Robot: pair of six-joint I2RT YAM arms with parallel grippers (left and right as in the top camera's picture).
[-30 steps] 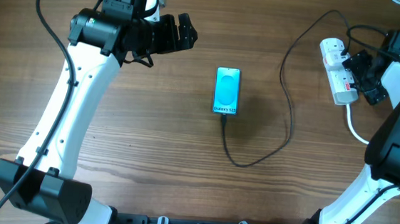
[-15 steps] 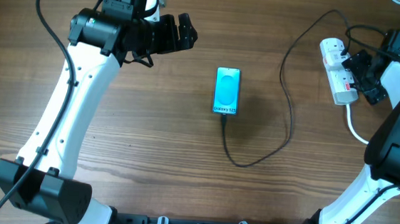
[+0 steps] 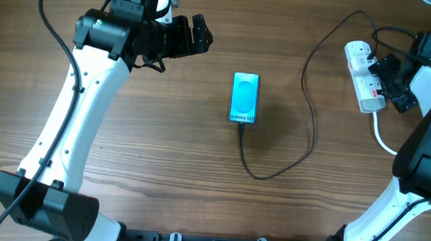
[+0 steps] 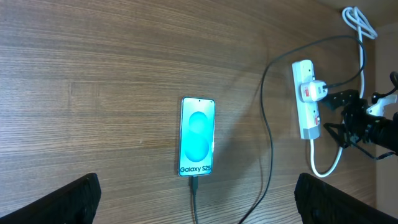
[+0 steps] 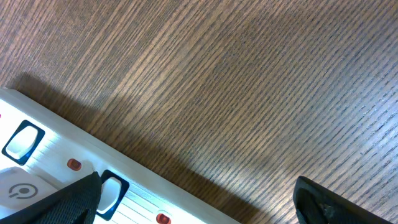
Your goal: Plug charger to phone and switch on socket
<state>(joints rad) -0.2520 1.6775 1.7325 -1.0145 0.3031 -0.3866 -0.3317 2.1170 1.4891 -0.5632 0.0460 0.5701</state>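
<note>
While right fingers (image 5: 71, 204) spread beside socket (image 5: 50, 146) (empty), left fingers (image 4: 56, 202) spread, phone (image 4: 197, 137) apart.

My two arms are smooth white shell links (image 3: 73, 117) joined by bulky black joint housings (image 3: 99, 30). A thin black cable (image 3: 49, 157) lies along the left arm's white link. My left gripper (image 3: 203, 35) and right gripper (image 3: 387, 78) are black, with matte, blocky fingers (image 4: 68, 200).

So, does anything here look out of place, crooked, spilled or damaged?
Nothing stands out. The phone lies flat and straight on the table, the charger cable runs in a loose loop from its text end toward the socket, and nothing looks spilled or broken.
</note>
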